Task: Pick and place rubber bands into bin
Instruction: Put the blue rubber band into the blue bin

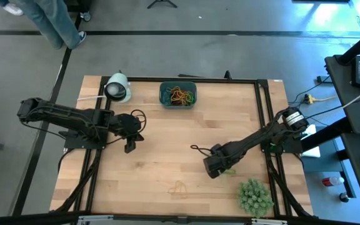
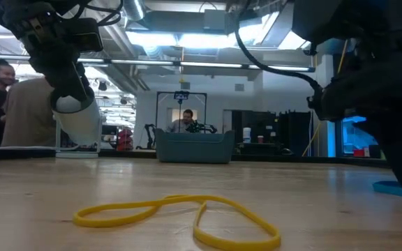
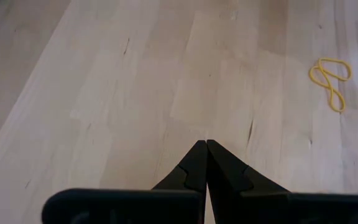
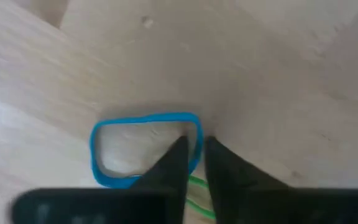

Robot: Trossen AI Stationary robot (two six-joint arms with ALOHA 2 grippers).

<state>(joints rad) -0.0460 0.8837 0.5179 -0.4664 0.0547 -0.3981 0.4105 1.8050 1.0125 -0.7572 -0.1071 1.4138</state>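
The teal bin (image 1: 177,95) sits at the table's far edge and holds several rubber bands; it also shows far off in the low view (image 2: 194,148). A yellow rubber band (image 1: 179,187) (image 2: 176,213) (image 3: 331,79) lies twisted on the table near the near edge. A blue rubber band (image 4: 145,146) (image 2: 400,187) lies flat under my right gripper (image 1: 214,165) (image 4: 195,146). That gripper points down at the table and is open by a narrow gap. Its fingertips stand on either side of one end of the blue loop. A green band (image 4: 197,185) lies beside it. My left gripper (image 1: 130,147) (image 3: 205,144) is shut, above bare table.
A white lamp (image 1: 117,87) (image 2: 79,125) stands left of the bin. A bushy green plant (image 1: 255,197) sits at the near right corner. A thin dark loop (image 1: 195,149) lies just left of my right gripper. People stand beyond the table's far edge (image 2: 5,104).
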